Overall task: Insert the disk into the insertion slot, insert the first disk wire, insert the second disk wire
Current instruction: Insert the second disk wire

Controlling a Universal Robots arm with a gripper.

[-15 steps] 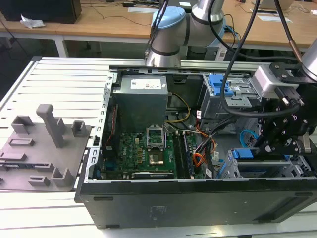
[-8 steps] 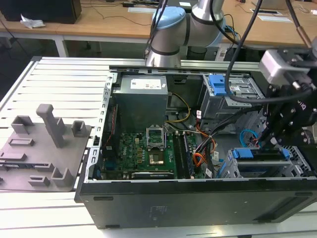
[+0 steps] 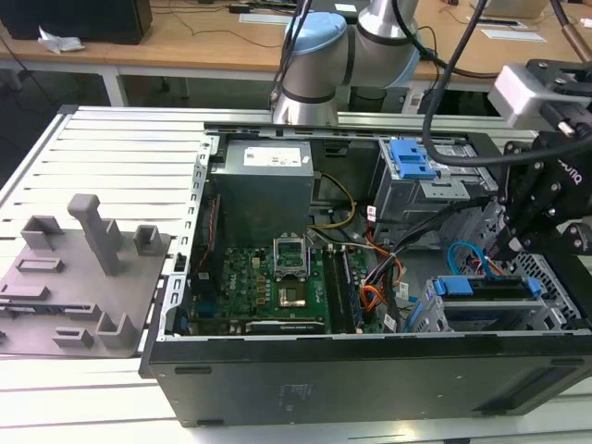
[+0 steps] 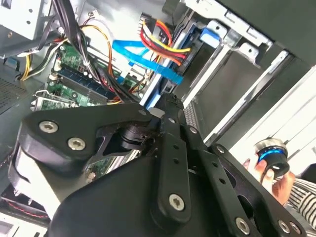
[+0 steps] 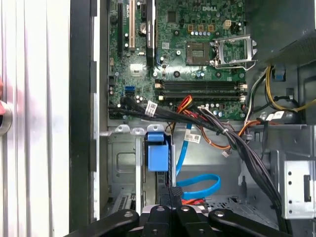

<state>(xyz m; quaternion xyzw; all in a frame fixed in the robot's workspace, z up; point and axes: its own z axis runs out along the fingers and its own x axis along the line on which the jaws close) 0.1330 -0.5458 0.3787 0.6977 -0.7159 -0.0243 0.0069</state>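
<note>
The disk [image 3: 483, 287], in its blue carrier [image 5: 158, 150], sits inside the insertion slot [image 3: 548, 276], the perforated metal cage at the case's front on the exterior view's right. My gripper [image 3: 511, 242] hangs just above the disk's rear end. In the second wrist view the fingers [image 4: 170, 123] are pressed together at the small dark plug of the second disk wire [image 4: 143, 57], the light-blue flat cable that loops beside the disk [image 5: 200, 185]. The orange-red-yellow wire bundle [image 4: 160, 42] runs to the disk's end right next to it.
The open case holds the motherboard [image 3: 277, 277], a grey power supply [image 3: 264, 185] and a blue-latched bay [image 3: 412, 162]. Black cables [image 5: 237, 143] cross beside the cage. A grey fixture plate [image 3: 83, 268] lies at the exterior view's left. A person's hand [image 4: 276, 180] holds a small device outside the case.
</note>
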